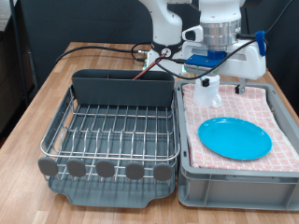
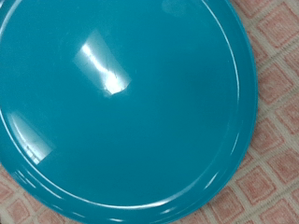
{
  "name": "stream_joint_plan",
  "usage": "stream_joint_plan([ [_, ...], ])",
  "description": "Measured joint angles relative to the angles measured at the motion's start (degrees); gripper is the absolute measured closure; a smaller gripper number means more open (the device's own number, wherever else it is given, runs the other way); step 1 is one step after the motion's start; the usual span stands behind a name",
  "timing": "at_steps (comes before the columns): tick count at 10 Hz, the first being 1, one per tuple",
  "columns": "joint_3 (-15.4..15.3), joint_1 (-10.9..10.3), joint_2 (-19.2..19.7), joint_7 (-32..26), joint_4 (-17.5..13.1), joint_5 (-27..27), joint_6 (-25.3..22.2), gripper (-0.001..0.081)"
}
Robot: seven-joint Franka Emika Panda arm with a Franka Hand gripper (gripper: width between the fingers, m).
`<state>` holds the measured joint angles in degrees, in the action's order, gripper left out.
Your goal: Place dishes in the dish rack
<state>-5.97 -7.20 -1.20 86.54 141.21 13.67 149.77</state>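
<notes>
The light-blue plate (image 1: 234, 138) lies flat on the pink checked cloth inside the grey bin (image 1: 234, 177) at the exterior view's right. It fills the wrist view (image 2: 121, 103). The white mug (image 1: 209, 91) stands on the cloth at the bin's far end. My gripper (image 1: 215, 73) hangs over that far end, just above the mug; its fingers do not show in the wrist view. The dish rack (image 1: 117, 131), with its wire grid, grey caddy (image 1: 121, 89) and round tabs, stands at the left with nothing but the wooden spoon in it. The wooden spoon's handle sticks up out of the caddy.
The rack and bin sit side by side on a wooden table (image 1: 37, 93). Black cables (image 1: 112, 51) lie on the table behind the rack. The arm's base stands at the back.
</notes>
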Motion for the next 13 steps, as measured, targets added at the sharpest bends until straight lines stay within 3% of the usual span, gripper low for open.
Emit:
stream_joint_plan([
  [2,-0.21,0.00,2.08,-4.81,0.96,4.45,4.75,0.0004],
  [5,-1.99,0.08,5.57,-20.09,1.83,19.26,12.19,0.0004],
  [10,-6.59,1.25,10.54,-40.40,1.77,40.45,20.49,0.0004],
  [13,-7.54,1.86,11.84,-45.37,1.41,45.13,21.00,0.0004],
])
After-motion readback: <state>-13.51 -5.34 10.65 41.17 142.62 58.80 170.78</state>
